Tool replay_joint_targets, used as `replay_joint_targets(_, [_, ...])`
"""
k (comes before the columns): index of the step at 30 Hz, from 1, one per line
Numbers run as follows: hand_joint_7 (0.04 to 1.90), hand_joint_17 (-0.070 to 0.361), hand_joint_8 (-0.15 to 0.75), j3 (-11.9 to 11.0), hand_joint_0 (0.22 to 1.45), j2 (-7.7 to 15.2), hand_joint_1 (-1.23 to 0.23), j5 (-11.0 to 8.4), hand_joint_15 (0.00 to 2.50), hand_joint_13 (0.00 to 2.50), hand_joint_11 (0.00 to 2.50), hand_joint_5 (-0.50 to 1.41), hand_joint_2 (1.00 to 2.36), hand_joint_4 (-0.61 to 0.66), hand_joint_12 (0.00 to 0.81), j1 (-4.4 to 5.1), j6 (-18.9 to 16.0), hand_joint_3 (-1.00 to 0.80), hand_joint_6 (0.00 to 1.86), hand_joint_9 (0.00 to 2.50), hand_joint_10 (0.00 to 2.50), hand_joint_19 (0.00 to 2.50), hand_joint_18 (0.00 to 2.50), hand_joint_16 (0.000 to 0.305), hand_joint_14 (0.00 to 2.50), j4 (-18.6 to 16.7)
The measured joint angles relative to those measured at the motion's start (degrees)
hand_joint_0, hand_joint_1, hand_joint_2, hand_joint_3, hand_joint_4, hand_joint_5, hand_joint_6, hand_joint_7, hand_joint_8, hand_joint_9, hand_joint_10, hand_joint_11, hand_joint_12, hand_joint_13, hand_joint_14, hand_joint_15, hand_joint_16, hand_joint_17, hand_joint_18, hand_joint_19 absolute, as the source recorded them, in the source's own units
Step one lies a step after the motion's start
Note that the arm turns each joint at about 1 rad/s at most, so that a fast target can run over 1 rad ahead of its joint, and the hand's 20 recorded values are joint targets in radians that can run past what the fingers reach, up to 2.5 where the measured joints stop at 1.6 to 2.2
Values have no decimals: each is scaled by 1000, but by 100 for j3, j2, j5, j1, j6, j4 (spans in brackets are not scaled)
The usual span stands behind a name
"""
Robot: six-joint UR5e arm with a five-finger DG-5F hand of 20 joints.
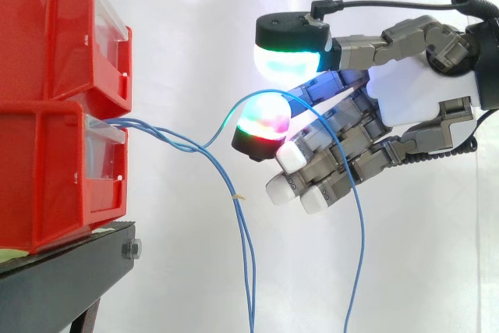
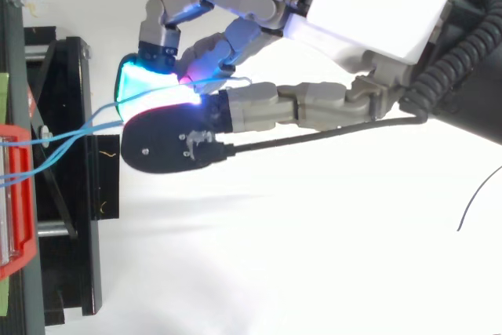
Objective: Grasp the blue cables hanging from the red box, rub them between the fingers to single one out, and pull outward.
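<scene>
Several thin blue cables (image 1: 156,132) come out of the front of the lower red bin (image 1: 47,169) and run right. Two of them drop straight down (image 1: 248,271). One blue cable (image 1: 356,193) rises away from the others, arches over the lower glowing pad (image 1: 263,122) and falls in a long loop in front of the hand (image 1: 421,91). The upper glowing pad (image 1: 288,56) sits above it, but this cable is not pinched between the two pads. The other fingers curl below, away from the cables. In the top view the hand (image 2: 361,13) is at the cables (image 2: 70,135) just right of the stand.
A second red bin (image 1: 47,37) is stacked on the lower one. Both rest on a black stand (image 1: 62,278) at the left, whose frame (image 2: 70,217) reaches toward the hand. A white curtain hangs behind.
</scene>
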State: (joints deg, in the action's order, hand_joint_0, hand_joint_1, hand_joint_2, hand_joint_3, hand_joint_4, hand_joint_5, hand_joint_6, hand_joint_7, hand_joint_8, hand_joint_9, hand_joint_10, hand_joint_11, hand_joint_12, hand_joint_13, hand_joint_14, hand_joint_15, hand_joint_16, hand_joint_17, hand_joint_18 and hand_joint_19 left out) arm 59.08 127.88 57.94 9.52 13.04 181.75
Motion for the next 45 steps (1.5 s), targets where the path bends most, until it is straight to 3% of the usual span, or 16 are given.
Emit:
replay_joint_targets(6, [1130, 99, 330, 0, 608, 0, -517, -1, 465, 907, 594, -59, 1012, 199, 404, 17, -197, -356, 726, 1221, 17, 449, 709, 44, 18, 141])
replay_joint_targets(19, [1129, 102, 351, -1, 597, 0, -638, -17, 451, 910, 613, -80, 1019, 186, 416, 51, -301, -209, 821, 1207, 17, 406, 724, 45, 15, 186])
replay_joint_targets(24, [1030, 110, 358, 0, 590, 0, -693, -67, 452, 910, 588, -95, 1017, 179, 435, 65, -302, -163, 854, 1169, 14, 382, 749, 49, 15, 186])
replay_joint_targets(29, [998, 102, 338, 0, 573, -1, -690, -79, 457, 874, 561, -102, 1012, 194, 410, 71, -305, -332, 837, 1133, 15, 425, 696, 45, 16, 186])
replay_joint_targets(34, [1022, 104, 337, 0, 558, -1, -516, -80, 453, 881, 514, -83, 1004, 174, 414, 79, -345, -444, 800, 1143, 16, 435, 695, 46, 15, 186])
replay_joint_targets(37, [1042, 101, 334, 0, 588, -1, -460, -81, 457, 883, 504, -76, 1007, 180, 408, 82, -358, -417, 789, 1151, 15, 449, 690, 45, 15, 186])
replay_joint_targets(45, [1074, 101, 351, -1, 595, -1, -598, -81, 460, 894, 546, -91, 1017, 191, 416, 82, -369, -237, 815, 1146, 14, 432, 700, 45, 17, 186])
